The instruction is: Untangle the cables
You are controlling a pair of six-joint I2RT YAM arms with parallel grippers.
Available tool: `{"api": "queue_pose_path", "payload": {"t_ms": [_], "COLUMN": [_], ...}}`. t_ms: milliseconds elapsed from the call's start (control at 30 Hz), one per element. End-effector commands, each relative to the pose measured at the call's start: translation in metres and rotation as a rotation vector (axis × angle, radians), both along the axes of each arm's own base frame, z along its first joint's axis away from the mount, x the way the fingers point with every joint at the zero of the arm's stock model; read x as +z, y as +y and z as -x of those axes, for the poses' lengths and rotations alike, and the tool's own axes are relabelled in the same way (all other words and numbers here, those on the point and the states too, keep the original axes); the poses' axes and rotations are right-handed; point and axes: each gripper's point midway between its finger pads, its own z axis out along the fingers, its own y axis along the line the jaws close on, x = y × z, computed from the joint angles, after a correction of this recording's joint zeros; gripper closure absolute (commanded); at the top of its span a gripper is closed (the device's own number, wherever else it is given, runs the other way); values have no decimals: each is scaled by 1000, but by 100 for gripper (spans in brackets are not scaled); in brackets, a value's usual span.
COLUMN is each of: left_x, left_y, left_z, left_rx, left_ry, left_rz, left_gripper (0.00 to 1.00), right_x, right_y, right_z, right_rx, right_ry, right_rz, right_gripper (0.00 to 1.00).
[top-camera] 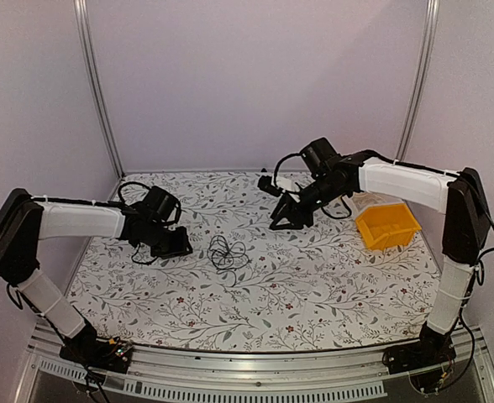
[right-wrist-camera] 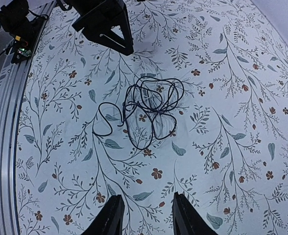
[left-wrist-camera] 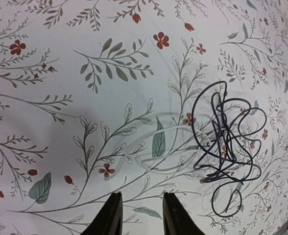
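Observation:
The cables (top-camera: 227, 252) lie as one tangled bunch of thin black loops on the floral table, between my two arms. In the left wrist view the cables (left-wrist-camera: 227, 142) sit to the right of and beyond my left gripper (left-wrist-camera: 142, 196), whose jaws are open with only tabletop between them. A pale whitish strand (left-wrist-camera: 143, 136) curls beside the bunch. My left gripper (top-camera: 178, 243) hovers just left of the bunch. My right gripper (top-camera: 282, 220) hangs higher, behind and right of it. In the right wrist view the cables (right-wrist-camera: 151, 105) lie ahead of my open, empty right gripper (right-wrist-camera: 144, 198).
A yellow bin (top-camera: 387, 225) stands at the right side of the table. The metal rail (right-wrist-camera: 2, 122) runs along the table's near edge. In the right wrist view the left gripper (right-wrist-camera: 107, 24) shows beyond the bunch.

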Motion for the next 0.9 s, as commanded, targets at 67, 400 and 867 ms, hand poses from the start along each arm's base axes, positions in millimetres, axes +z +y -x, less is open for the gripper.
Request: {"api": "queue_pose_path", "payload": {"t_ms": [67, 400, 867], "left_x": [-16, -25, -45], "left_y": [1, 22, 1], "left_z": [-13, -16, -21], "left_rx": [-53, -121, -358], "left_ry": [-13, -28, -33], "left_rz": [-47, -256, -313], "left_gripper": [73, 74, 73], "right_x": [5, -2, -5], "right_y": [6, -2, 1], "right_z": [3, 9, 1], "right_rx": [-25, -36, -46], "right_ry": [30, 22, 14], "right_rz": [-32, -3, 8], "right_gripper": [62, 62, 62]}}
